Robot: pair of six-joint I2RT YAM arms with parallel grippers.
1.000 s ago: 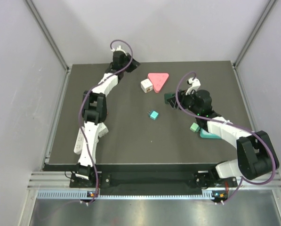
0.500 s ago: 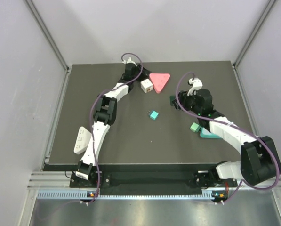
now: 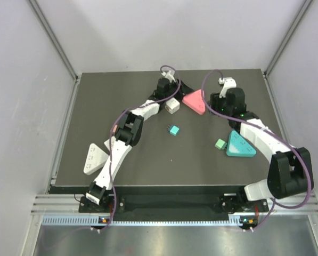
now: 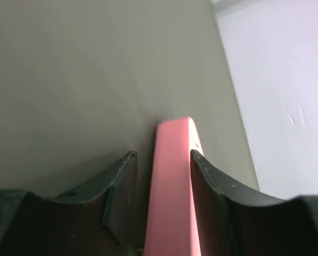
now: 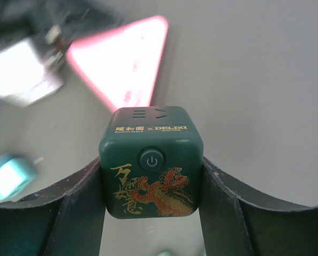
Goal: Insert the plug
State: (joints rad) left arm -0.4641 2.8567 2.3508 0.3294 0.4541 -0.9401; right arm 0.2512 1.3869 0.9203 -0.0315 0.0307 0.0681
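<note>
Setup stage: right claw [image 5: 151,162] clamps green cube [image 5: 151,184] near far edge, left claw [image 4: 163,156] straddles pink triangle [image 4: 172,202], grip unclear; teal plug [image 3: 173,129] needs grabbing.

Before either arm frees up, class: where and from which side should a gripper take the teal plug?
Probably from straight above, pinching the teal plug across its blocky body's sides. It lies alone on the table, and that leaves its thin pins free for inserting.

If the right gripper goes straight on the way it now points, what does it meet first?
Probably the pink triangle, lying ahead of the green cube that the right gripper holds; depth is unclear in the wrist view.
</note>
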